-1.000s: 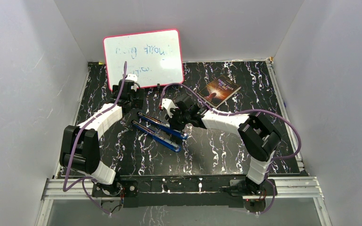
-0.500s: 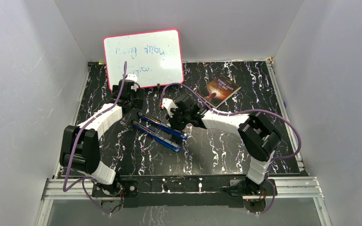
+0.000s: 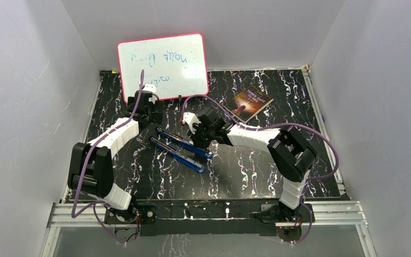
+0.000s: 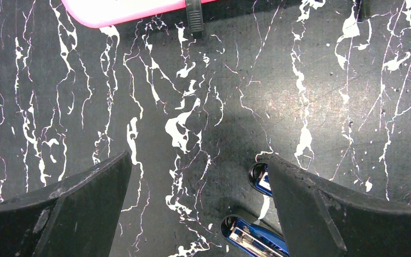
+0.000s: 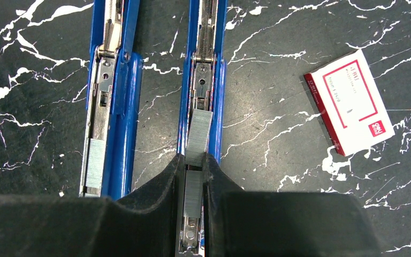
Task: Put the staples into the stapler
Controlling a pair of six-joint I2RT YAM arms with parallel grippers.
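Misalignment seemed the main risk. The staples [image 5: 199,134], a thin, finely ribbed grey strip pinched in the nearly closed jaws of the right gripper [image 5: 194,158], lay over the metal channel of the stapler [image 5: 218,96]. Pushed a shade askew, they could snag on its glossy blue wall or snap. The left gripper [image 4: 198,160] hung wide and empty, so nothing braced the stapler on the smooth marbled table [image 5: 278,32].

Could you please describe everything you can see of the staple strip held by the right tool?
The staple strip is a short, flat, finely ribbed bar of dull grey metal. The right tool is clamped on its near part. It lies lengthwise over the open metal channel of a blue stapler, slightly skewed to the channel.
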